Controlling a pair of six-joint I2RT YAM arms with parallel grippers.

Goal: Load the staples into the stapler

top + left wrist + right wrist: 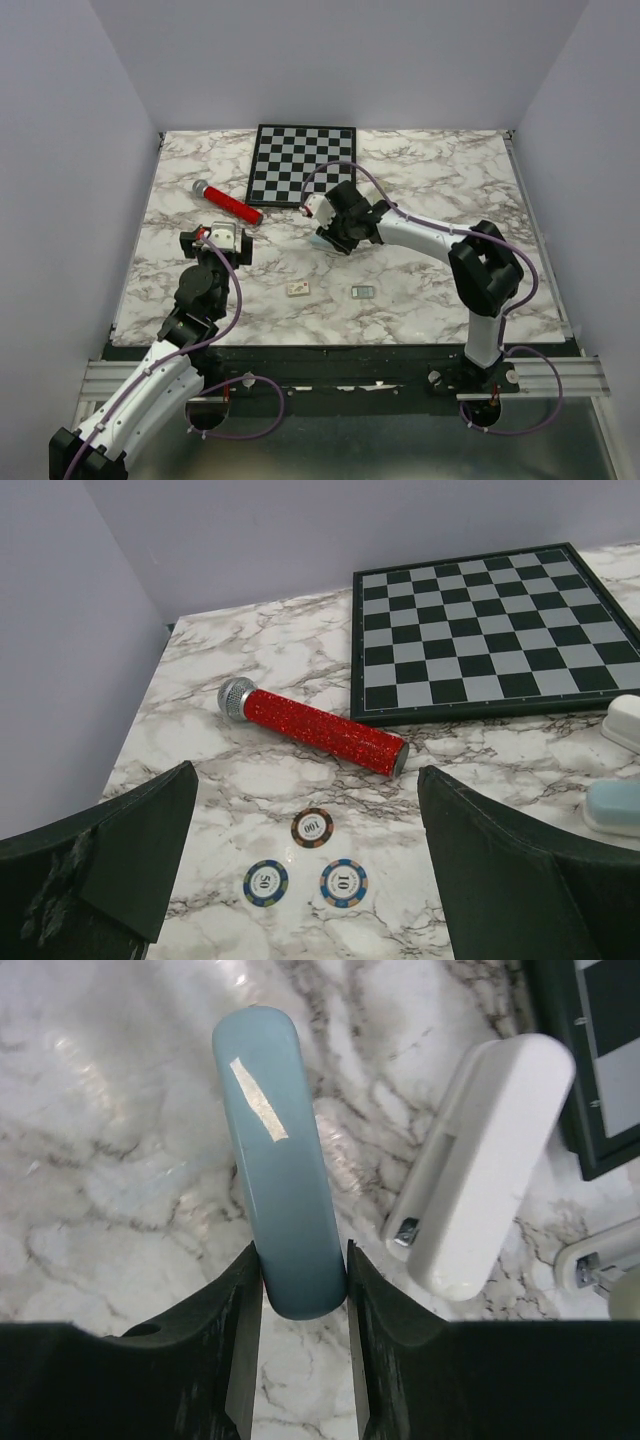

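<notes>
The staples (pixel 363 291) are a small silvery-grey block lying flat on the marble table (pixel 430 170), near the front middle. My right gripper (pixel 335 232) (pixel 302 1260) is shut on the near end of a pale blue bar-shaped stapler (pixel 275 1180), both jaws pressed against its sides; the stapler rests on the table. It also shows in the top view (pixel 318 241) and the left wrist view (pixel 612 808). A white bar-shaped stapler (pixel 485 1165) lies just right of it. My left gripper (pixel 222 240) (pixel 307 790) is open and empty, well left of the staples.
A red glitter microphone (pixel 228 203) (pixel 318 730) lies left of a checkerboard (pixel 302 163) (pixel 490 630). Three poker chips (pixel 312 827) lie under my left gripper. A small beige tile (pixel 298 288) lies left of the staples. Walls enclose the table.
</notes>
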